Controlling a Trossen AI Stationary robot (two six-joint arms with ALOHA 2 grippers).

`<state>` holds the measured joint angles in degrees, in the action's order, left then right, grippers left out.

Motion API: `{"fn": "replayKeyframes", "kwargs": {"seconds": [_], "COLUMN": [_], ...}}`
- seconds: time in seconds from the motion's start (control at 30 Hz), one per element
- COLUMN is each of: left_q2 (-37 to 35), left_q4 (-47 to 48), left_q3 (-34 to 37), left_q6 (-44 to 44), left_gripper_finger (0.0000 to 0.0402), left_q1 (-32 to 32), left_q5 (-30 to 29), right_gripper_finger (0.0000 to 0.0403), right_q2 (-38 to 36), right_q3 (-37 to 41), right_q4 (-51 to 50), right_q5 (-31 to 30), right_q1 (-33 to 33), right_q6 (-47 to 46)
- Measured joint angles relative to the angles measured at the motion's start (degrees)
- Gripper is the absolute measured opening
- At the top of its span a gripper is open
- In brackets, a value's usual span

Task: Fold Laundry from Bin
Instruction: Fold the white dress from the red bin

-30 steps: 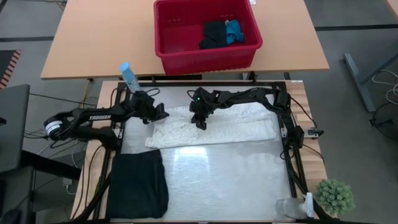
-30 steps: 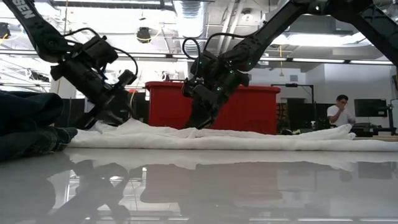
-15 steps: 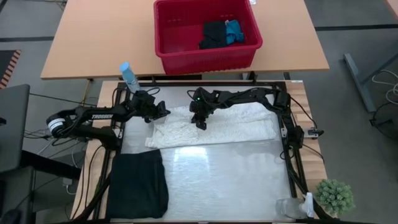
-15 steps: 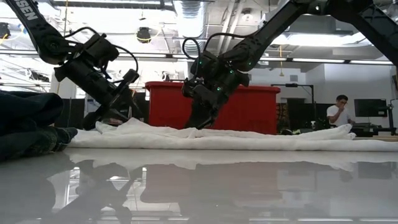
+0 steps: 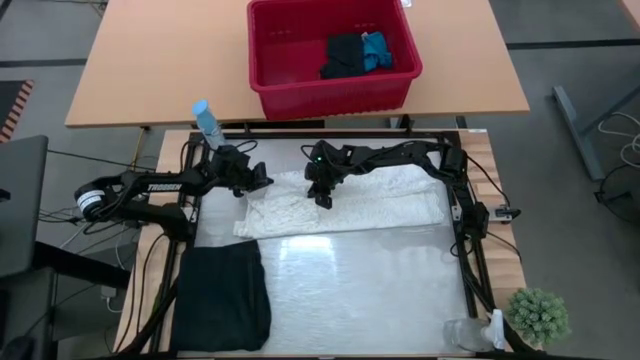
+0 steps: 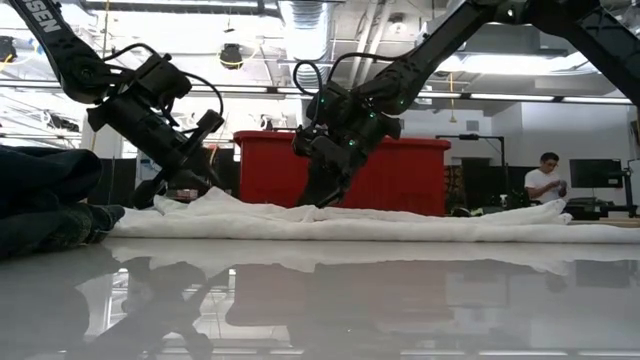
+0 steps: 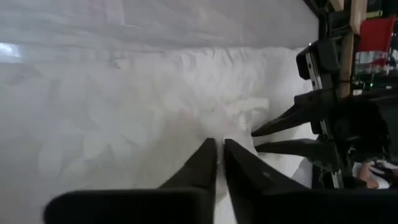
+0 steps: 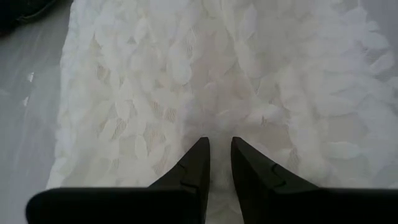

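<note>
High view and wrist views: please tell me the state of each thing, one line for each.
White cloth: spread flat on the table, partly folded.
Black garment: folded, at the table's near left corner.
Bin: upright, black and blue items inside.
Left tool: shut, pinching the white cloth's edge.
Right tool: shut on the white cloth.

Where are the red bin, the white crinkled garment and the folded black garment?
red bin (image 5: 268, 60): high view, bare floor inside.
white crinkled garment (image 5: 385, 208): high view, its right half.
folded black garment (image 5: 222, 295): high view, its middle.
</note>
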<state>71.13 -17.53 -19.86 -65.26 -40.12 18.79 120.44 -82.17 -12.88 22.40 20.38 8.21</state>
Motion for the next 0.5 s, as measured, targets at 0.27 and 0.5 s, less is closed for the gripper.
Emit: {"fn": "replayKeyframes", "kwargs": {"seconds": [0.27, 0.5], "left_q2": [0.00, -0.26], "left_q4": [-0.44, -5.35], "left_q3": [0.01, -2.80], "left_q6": [0.71, 3.05], "left_gripper_finger": [0.0002, 0.0000], "left_q1": [0.36, 3.05], "left_q5": [0.01, -1.45], "right_gripper_finger": [0.0091, 0.0091], "right_q2": [-0.01, -0.02], "right_q3": [0.00, 0.00], "right_q4": [0.00, -0.04], "right_q5": [0.00, 0.00], "right_q1": [0.00, 0.00], "right_q6": [-0.02, -0.08]}}
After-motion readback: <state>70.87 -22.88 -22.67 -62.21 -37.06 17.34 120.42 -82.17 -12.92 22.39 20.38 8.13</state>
